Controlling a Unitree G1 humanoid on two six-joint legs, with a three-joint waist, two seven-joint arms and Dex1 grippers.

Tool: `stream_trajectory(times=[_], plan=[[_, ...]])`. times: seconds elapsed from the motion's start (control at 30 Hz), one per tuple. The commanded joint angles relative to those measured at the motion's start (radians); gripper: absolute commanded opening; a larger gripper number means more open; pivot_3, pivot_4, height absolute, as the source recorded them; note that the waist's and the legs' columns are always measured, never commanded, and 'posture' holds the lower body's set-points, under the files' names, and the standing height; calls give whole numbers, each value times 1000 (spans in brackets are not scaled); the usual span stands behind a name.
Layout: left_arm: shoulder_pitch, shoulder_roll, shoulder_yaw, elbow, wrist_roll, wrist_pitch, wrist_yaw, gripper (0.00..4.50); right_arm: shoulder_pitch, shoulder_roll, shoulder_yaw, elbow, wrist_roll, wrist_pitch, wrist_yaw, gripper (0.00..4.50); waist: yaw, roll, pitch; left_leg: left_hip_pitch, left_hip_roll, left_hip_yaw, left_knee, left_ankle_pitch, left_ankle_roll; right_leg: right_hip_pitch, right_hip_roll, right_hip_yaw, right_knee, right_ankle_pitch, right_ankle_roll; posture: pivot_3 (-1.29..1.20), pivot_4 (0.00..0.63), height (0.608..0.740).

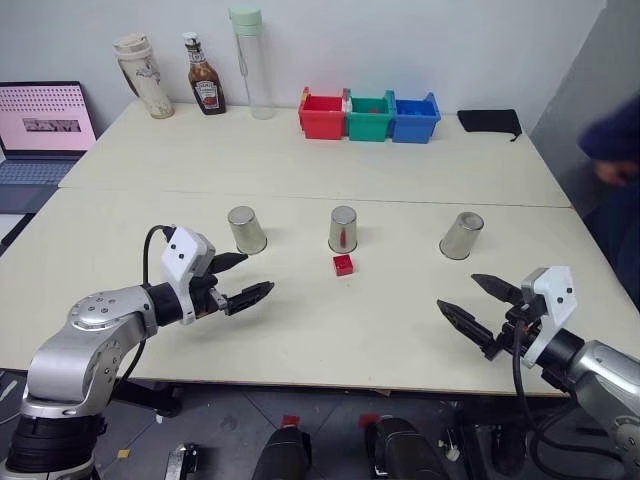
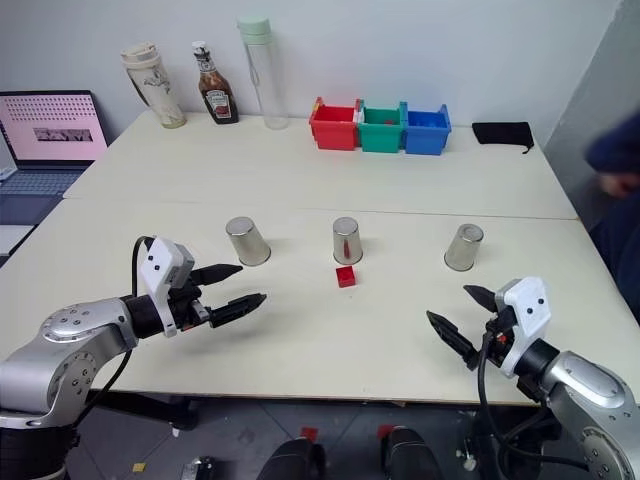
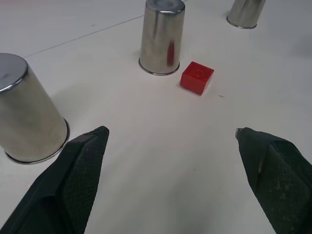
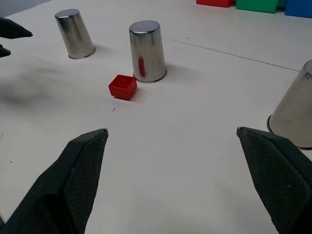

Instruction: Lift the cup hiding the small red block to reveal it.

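Three shiny steel cups stand upside down in a row across the table: a left cup, a middle cup and a right cup. The small red block lies bare on the table just in front of the middle cup, with no cup over it. My left gripper hovers open near the left cup, its black fingers empty. Toward the table's front right, my right gripper hovers open and empty, short of the right cup.
Red, green and blue bins stand at the back. Two bottles and a tumbler line the back left. A laptop sits far left, a black pouch back right. A person's arm shows at the right edge.
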State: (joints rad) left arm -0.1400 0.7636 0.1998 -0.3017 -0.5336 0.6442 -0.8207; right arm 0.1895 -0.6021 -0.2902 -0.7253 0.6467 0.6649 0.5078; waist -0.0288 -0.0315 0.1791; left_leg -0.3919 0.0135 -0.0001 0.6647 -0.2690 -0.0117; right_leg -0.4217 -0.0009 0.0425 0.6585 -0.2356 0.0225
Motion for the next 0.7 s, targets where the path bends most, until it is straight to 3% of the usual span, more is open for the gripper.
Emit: stream_trajectory(times=[0.03,0.7], plan=[[-19,7,0,0,2,-13,-7,4434,7,-7,-20,-38,10,-10,-4,4500,0,0,0,0,0,0,0,0,0,0,0,0,0,0,0,0,150,740],[7,16,-7,-42,-45,44,-72,4434,-4,-3,17,-58,2,-6,-48,4500,0,0,0,1,0,1,0,0,0,0,0,0,1,0,0,0,150,740]])
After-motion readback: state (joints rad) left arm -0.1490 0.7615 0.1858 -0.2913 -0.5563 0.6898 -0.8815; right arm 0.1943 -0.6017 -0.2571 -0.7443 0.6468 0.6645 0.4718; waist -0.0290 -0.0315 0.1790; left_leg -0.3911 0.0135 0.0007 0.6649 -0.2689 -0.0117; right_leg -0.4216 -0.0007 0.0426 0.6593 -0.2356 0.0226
